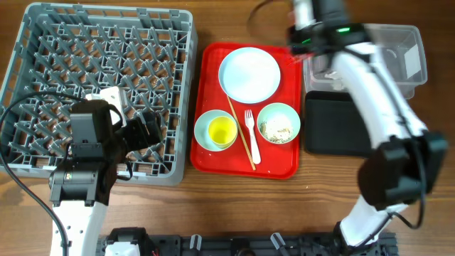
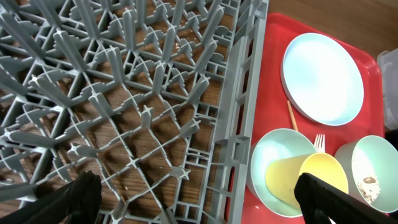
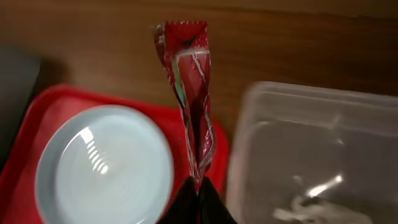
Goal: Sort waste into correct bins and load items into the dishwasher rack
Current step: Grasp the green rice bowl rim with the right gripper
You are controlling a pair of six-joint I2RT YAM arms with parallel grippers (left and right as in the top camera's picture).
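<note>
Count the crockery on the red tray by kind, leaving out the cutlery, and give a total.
Plates: 1
Bowls: 2
Cups: 1
Total: 4

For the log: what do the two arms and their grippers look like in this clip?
Both have white tubular links with black joint housings. The left arm has boxy housings and a thin black cable looping off it. The right arm shows a small green light near its wrist. The left gripper and right gripper have plain black fingers.
</note>
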